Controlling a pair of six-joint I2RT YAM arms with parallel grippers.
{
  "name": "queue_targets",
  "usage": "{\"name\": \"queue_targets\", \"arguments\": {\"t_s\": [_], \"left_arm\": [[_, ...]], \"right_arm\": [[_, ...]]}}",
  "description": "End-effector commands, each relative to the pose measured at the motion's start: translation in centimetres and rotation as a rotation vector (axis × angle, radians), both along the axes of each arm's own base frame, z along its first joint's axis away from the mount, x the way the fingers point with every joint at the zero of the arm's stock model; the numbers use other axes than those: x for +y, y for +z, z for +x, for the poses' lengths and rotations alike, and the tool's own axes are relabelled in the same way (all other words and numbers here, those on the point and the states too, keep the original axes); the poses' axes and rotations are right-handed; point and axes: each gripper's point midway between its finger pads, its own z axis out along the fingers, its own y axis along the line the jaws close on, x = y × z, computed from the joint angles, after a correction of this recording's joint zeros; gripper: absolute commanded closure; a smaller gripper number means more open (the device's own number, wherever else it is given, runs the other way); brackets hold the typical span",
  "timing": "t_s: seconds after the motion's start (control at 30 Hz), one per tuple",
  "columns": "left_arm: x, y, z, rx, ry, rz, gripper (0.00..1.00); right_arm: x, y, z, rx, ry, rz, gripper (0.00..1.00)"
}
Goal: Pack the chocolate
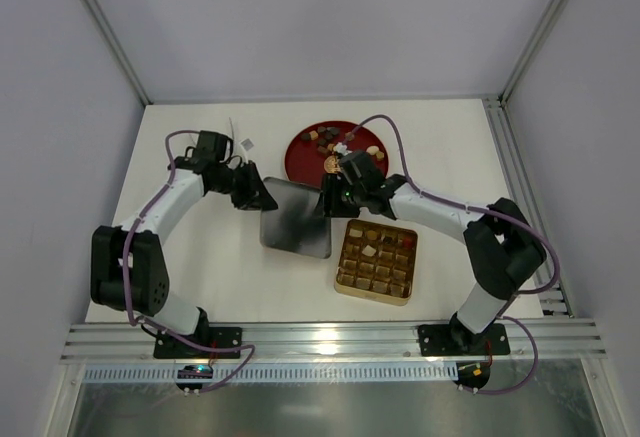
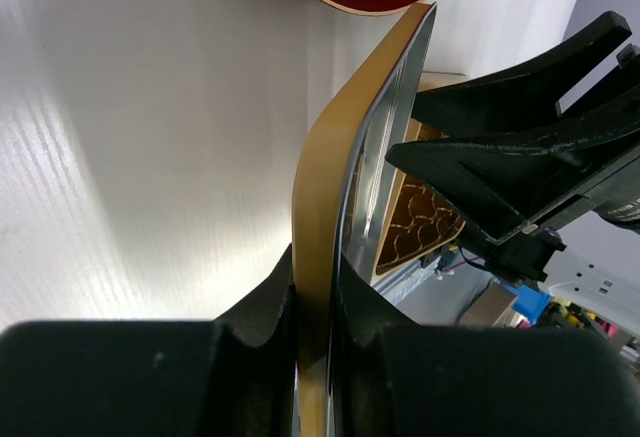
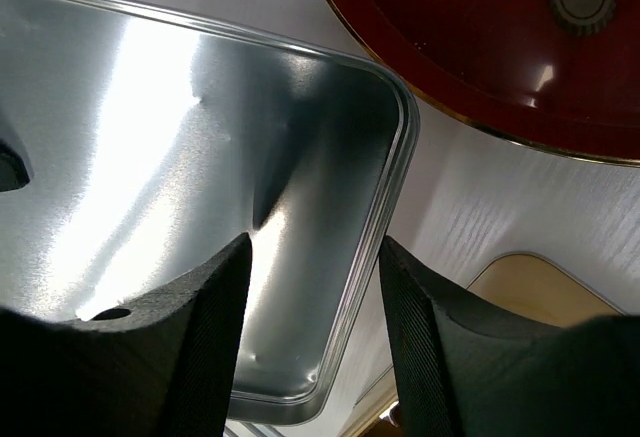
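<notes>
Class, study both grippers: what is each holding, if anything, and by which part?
The left gripper pinches the tin lid by its rim. The right gripper stands open astride another stretch of rim, holding nothing.

No text, brand, number or sign can be read in any of the views. A small white tag (image 1: 247,143) hangs from the left gripper's wrist beside the red plate (image 1: 298,160). It carries a dark mark, but it is too small to read.
</notes>
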Motion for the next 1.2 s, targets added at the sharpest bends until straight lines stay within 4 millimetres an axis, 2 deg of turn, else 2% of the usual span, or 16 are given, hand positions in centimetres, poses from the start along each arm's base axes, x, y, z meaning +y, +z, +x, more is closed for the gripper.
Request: {"name": "queue_targets", "arguments": {"t_s": [0.0,0.27,0.33,0.43,0.47,0.5,0.6,0.67,0.7,0.77,0.8,0.83,0.9,1.0,1.03,1.17], "left_arm": [[-0.6,1.9,0.7,-0.014,-0.010,-0.090,1.00],[0.1,3.1,1.2,-0.019,0.019,-0.157,1.00],[0.1,3.2,1.3,-0.017,0.024,-0.169,1.00],[0.2,3.4,1.5,-0.011,0.032,-0.191,1.00],[0.2,3.4,1.6,-0.008,0.032,-0.197,1.00],[0.2,3.6,1.7,-0.009,0.037,-0.205,1.00],[0.2,3.8,1.9,-0.007,0.040,-0.219,1.00],[0.1,3.8,1.9,0.002,0.042,-0.227,1.00],[0.1,3.8,2.0,0.002,0.042,-0.231,1.00],[0.0,3.9,2.1,0.006,0.046,-0.238,1.00],[0.0,3.9,2.1,0.008,0.048,-0.241,1.00],[-0.1,4.0,2.2,0.011,0.050,-0.246,1.00],[-0.2,4.2,2.2,0.012,0.052,-0.252,1.00],[-0.2,4.6,2.2,0.010,0.053,-0.263,1.00],[-0.3,4.7,2.2,0.012,0.054,-0.265,1.00],[-0.4,4.8,2.0,0.019,0.052,-0.273,1.00]], "right_arm": [[1.8,6.2,1.7,-0.199,0.029,0.104,0.44],[0.1,9.4,1.8,-0.334,0.014,0.097,0.34],[-0.3,9.4,1.7,-0.356,0.027,0.081,0.32],[-0.6,11.3,1.0,-0.471,0.076,0.075,0.30],[-0.1,12.5,-0.6,-0.534,0.123,0.075,0.29],[-0.6,12.9,-0.6,-0.617,0.138,0.003,0.29],[-0.1,14.2,-3.6,-0.778,0.245,-0.085,0.28],[-0.2,14.1,-4.6,-0.832,0.274,-0.108,0.26],[0.3,14.6,-6.2,-0.869,0.316,-0.101,0.25],[0.1,14.0,-6.9,-0.942,0.350,-0.188,0.23],[1.0,13.7,-8.3,-0.967,0.402,-0.201,0.23],[1.0,13.6,-8.6,-1.007,0.427,-0.260,0.22],[2.8,13.0,-10.2,-1.051,0.484,-0.285,0.22],[3.3,12.0,-10.0,-1.123,0.507,-0.440,0.22],[3.9,10.8,-10.2,-1.125,0.536,-0.481,0.22],[4.4,10.2,-9.7,-1.178,0.531,-0.561,0.21]]}}
